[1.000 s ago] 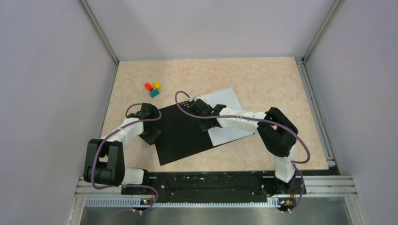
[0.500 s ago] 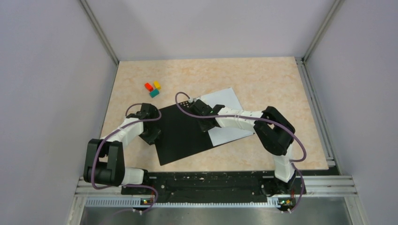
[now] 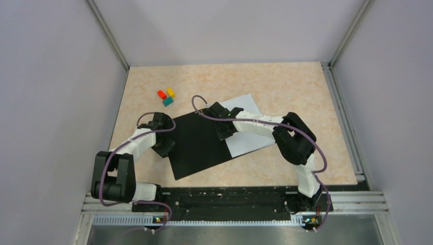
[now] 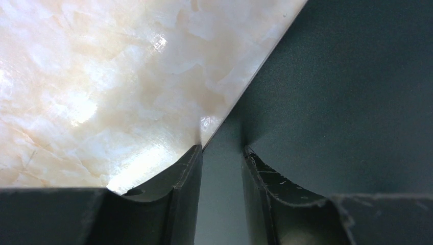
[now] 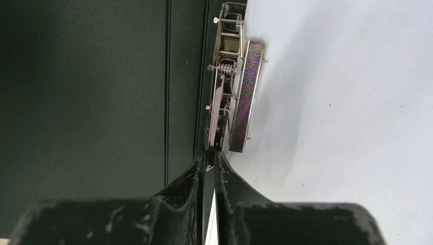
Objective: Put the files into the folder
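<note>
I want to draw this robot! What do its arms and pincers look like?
The left arm and right arm have white tubes joined by chunky black joints. A thin purple cable loops along each. The left pincer and right pincer are black, each with two curved fingers scuffed with pale scratches.

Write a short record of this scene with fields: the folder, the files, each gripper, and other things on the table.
folder: open, black inside facing up, flat on the table
files: white paper lying right of the metal clip; cannot tell whether it is one sheet or two
right gripper: shut on the metal clip's lever
left gripper: slightly open, at the folder's left edge
other: red, yellow and teal blocks beyond the folder
</note>
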`<state>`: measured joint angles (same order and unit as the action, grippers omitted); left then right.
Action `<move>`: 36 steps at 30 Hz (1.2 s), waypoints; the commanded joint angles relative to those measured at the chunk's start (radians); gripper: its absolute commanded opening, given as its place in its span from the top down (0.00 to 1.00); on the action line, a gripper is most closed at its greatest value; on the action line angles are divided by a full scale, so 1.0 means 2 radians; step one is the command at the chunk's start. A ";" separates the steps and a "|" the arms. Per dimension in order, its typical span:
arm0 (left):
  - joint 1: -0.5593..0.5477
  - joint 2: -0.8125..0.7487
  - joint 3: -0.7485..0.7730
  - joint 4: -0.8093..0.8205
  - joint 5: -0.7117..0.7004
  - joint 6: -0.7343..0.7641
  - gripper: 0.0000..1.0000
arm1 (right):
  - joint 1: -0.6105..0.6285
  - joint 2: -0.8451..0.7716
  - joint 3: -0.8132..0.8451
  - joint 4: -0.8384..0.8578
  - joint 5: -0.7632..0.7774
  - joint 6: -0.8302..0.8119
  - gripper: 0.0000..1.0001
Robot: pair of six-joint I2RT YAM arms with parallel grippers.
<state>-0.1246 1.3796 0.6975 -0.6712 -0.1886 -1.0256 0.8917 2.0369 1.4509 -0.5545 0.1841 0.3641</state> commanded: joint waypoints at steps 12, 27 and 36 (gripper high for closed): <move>0.002 0.037 -0.024 0.068 0.009 0.003 0.61 | -0.025 0.143 0.066 -0.082 -0.116 -0.011 1.00; 0.002 0.043 -0.018 0.079 0.011 0.008 0.61 | -0.024 0.181 0.109 -0.115 -0.137 -0.010 1.00; 0.002 0.046 -0.015 0.080 0.009 0.009 0.61 | -0.024 0.103 0.106 -0.086 -0.111 -0.007 1.00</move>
<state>-0.1219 1.3972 0.7097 -0.6670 -0.1757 -0.9901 0.8196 2.1887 1.7222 -0.8097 -0.0113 0.3340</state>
